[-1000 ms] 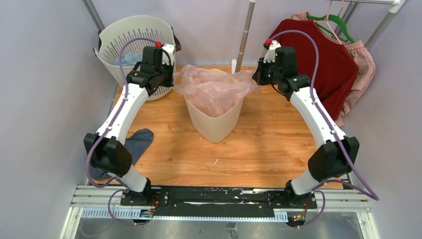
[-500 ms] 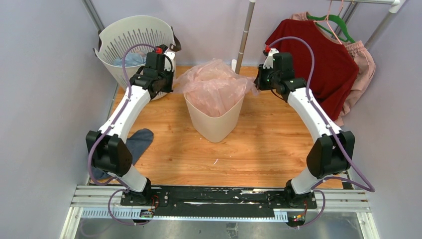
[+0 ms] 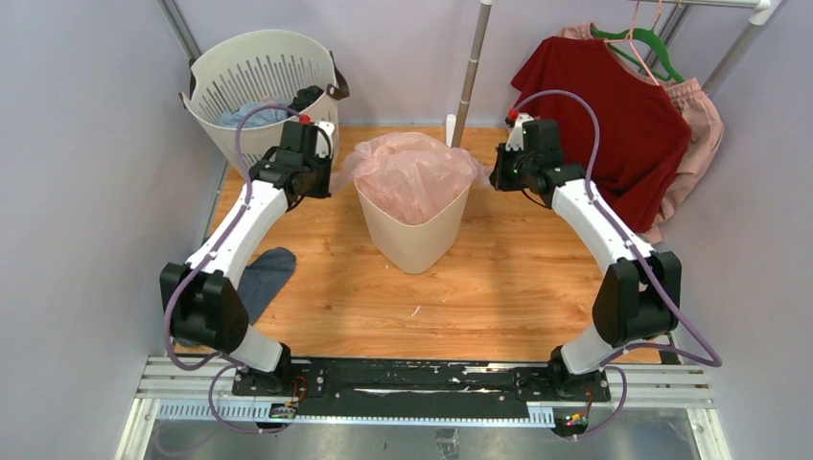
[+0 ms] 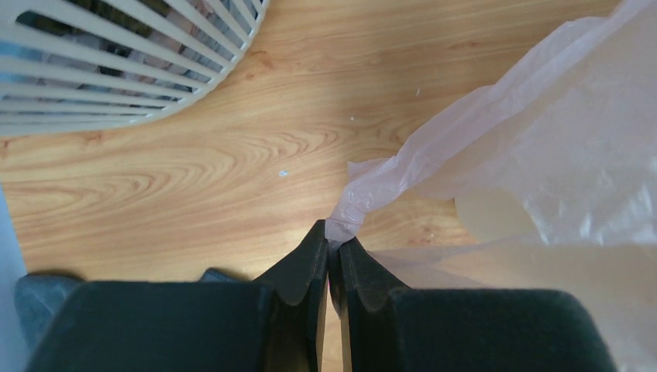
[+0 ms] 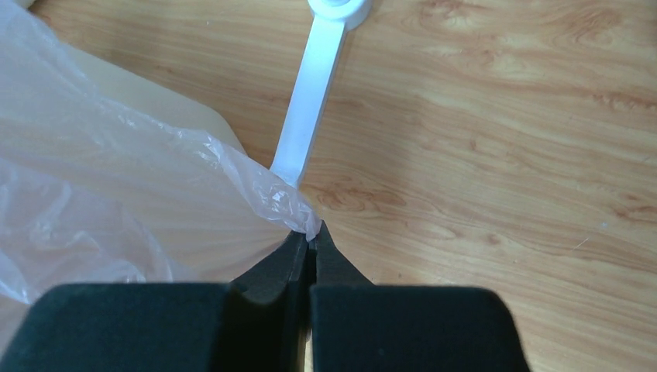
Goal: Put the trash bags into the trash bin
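Observation:
The pale-pink translucent trash bag [image 3: 410, 175] is spread over the mouth of the cream trash bin [image 3: 413, 240], which stands upright mid-floor. My left gripper [image 3: 331, 178] is just left of the bin's rim and shut on the bag's left edge [image 4: 364, 205]. My right gripper [image 3: 492, 176] is just right of the rim, shut on the bag's right edge [image 5: 271, 190]. In the wrist views the left gripper [image 4: 333, 242] and right gripper [image 5: 310, 236] each pinch a twisted corner of plastic. The bin's wall [image 4: 496, 221] shows through the film.
A slotted white basket [image 3: 259, 81] with blue cloth stands back left, close behind my left arm. A white rack pole [image 3: 472, 67] and its foot [image 5: 314, 93] stand behind the bin. Red and pink garments [image 3: 623, 115] hang back right. A blue-grey cloth [image 3: 264, 273] lies front left.
Both grippers have come down and towards me with the bag's edges. The bag, earlier billowing above the rim, now lies lower over the bin's mouth.

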### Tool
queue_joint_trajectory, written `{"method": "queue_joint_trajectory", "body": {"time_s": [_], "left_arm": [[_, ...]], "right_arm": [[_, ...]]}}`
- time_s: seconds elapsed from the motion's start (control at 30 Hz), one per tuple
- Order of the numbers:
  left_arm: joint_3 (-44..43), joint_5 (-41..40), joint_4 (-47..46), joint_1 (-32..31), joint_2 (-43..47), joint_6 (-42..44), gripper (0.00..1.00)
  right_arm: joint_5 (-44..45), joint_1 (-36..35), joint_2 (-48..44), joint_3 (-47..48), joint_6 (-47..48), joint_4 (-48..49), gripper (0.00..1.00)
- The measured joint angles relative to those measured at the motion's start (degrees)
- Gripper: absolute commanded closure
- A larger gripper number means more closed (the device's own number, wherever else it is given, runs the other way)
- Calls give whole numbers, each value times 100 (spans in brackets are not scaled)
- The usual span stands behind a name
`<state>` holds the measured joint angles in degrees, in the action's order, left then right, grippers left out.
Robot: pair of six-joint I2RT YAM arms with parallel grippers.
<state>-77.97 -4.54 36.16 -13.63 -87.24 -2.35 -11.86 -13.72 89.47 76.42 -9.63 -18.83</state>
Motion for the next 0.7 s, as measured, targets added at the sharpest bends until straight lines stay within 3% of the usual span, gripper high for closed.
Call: {"method": "queue_joint_trajectory", "body": {"time_s": [0.37,0.53,0.7], "left_arm": [[321,520,13,-2,1091,-278,84],[337,824,-4,-42,1322,-402,83],[603,933,-7,-138,1412,-435,84]], "right_arm": [[-20,28,-793,-658,-46,42,98],[-136,37,-984,-680,-96,2,57],[-92,46,-981,-680,-177,-356,47]]}}
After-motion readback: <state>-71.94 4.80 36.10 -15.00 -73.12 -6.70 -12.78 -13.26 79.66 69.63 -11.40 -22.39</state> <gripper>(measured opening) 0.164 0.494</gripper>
